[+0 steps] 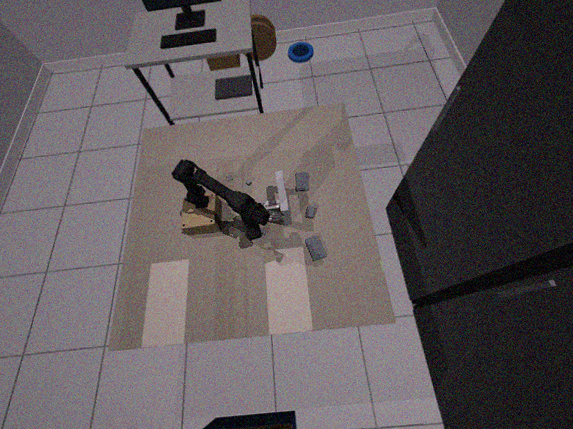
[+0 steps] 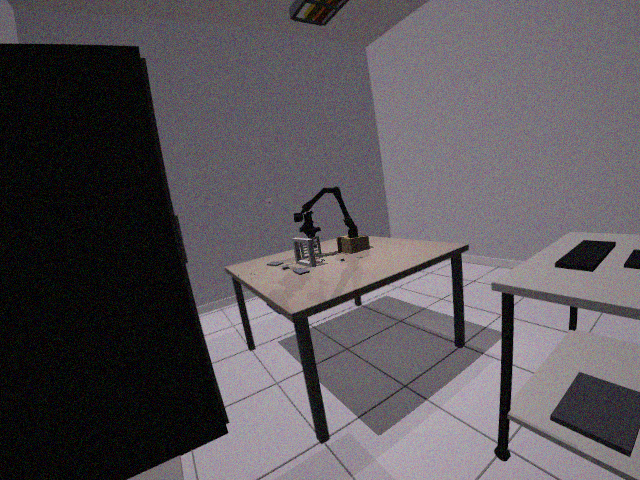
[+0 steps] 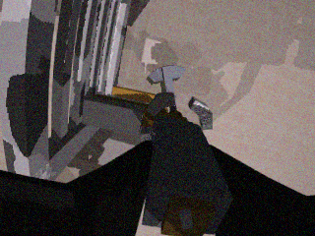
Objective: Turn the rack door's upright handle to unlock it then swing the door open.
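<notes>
The white rack frame (image 1: 281, 186) (image 2: 313, 253) stands upright on the table. Its barred door (image 1: 274, 206) is swung out from the frame towards the arm's base; I cannot read the exact angle. Pale bars (image 3: 115, 44) fill the left of the wrist view, with an orange strip (image 3: 132, 92) beside the fingers. My gripper (image 3: 176, 149) points down at the door's free side and is shut on the handle. The handle is mostly hidden by the dark fingers; a pale T-shaped piece (image 3: 169, 74) shows just beyond them.
Flat grey blocks (image 1: 302, 181) (image 1: 316, 248) and a smaller one (image 1: 310, 210) lie on the table (image 1: 334, 291) (image 2: 403, 253) behind the frame. Small dark pieces (image 1: 248, 183) (image 1: 229, 176) lie nearer the arm. The arm's wooden base box (image 1: 199, 219) (image 2: 355, 243) stands opposite the rack.
</notes>
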`<state>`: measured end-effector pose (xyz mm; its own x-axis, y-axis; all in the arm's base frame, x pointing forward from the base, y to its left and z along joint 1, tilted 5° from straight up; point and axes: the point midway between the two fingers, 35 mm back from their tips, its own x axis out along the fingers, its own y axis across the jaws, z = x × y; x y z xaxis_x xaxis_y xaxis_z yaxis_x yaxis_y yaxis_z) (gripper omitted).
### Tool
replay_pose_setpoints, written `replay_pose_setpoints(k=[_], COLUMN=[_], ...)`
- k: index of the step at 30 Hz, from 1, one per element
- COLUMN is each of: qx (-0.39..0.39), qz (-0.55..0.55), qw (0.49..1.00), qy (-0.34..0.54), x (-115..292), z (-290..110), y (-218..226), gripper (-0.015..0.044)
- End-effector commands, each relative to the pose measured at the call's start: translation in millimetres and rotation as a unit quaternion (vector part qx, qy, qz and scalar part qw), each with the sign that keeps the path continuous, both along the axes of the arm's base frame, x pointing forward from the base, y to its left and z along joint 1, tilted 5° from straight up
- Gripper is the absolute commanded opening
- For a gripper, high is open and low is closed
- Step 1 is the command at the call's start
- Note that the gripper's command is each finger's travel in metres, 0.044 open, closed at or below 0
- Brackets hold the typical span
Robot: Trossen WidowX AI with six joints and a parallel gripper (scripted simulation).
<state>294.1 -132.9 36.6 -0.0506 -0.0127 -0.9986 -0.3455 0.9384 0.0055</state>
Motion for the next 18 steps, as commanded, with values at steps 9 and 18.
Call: replay_pose_setpoints(k=[9,18], qx=[0.001,0.001], qz=[0.010,0.010], qw=[1.000,1.000], qy=[0.003,0.003], x=[-1,1], z=[0,11], y=[1,1], gripper=[0.0284,0.0293])
